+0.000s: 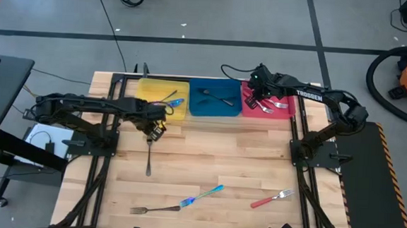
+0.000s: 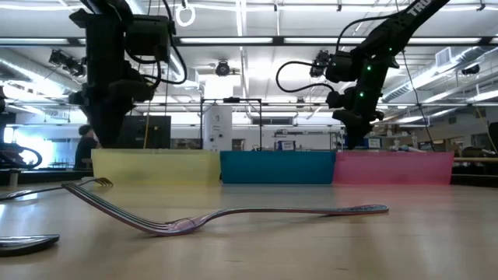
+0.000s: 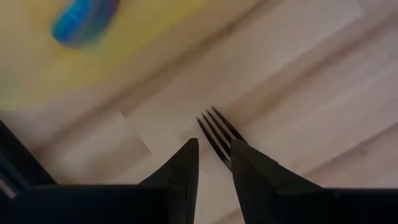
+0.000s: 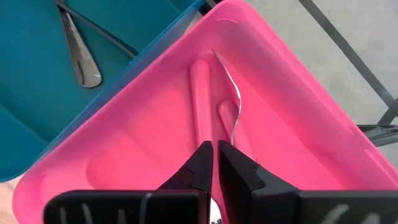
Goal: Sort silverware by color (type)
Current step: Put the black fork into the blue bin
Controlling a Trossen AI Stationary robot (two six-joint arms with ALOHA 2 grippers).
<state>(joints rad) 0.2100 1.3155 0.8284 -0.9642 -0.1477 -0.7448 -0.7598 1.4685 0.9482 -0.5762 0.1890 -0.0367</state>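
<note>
A dark fork [image 1: 149,157] lies flat on the wooden table, its tines [image 3: 217,132] pointing toward the trays. My left gripper [image 1: 156,129] hangs open above the tines, its fingers still clear of the fork's neck [image 3: 214,152]. My right gripper [image 4: 215,155] is shut over the pink tray [image 1: 289,108], where pink-handled silverware [image 4: 200,93] lies. An iridescent utensil [image 1: 202,195], a grey fork [image 1: 155,210] and a red-handled fork [image 1: 273,198] lie near the table's front edge.
The yellow tray [image 1: 148,89], blue tray [image 1: 214,109] and pink tray stand side by side along the far edge. The yellow one holds an iridescent piece [image 1: 177,102], the blue one dark utensils [image 1: 217,97]. Bare wood lies between the trays and the front utensils.
</note>
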